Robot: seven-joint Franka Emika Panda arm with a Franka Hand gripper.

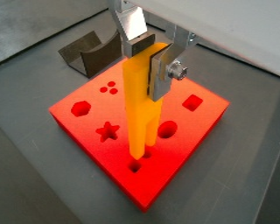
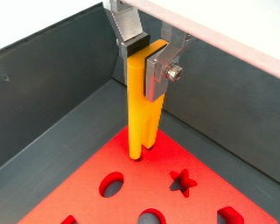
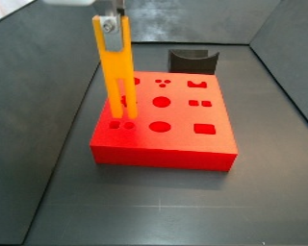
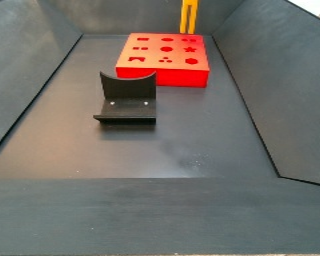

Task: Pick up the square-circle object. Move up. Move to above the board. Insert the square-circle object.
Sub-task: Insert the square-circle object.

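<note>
Both wrist views: gripper [image 1: 150, 54] clamped on the peg's [image 1: 143, 105] upper end; peg upright, prong tips at a hole in the board [image 1: 189, 131].

Side views: peg [image 3: 115, 72] held above a board [image 3: 169, 142] corner; fixture [image 4: 125, 98] apart.

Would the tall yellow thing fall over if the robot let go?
Probably yes: the square-circle object looks stiff, but its prong tips are still above the board's holes. The gripper holds its top, jaws shut. Being tall and slim, it might tip over.
</note>
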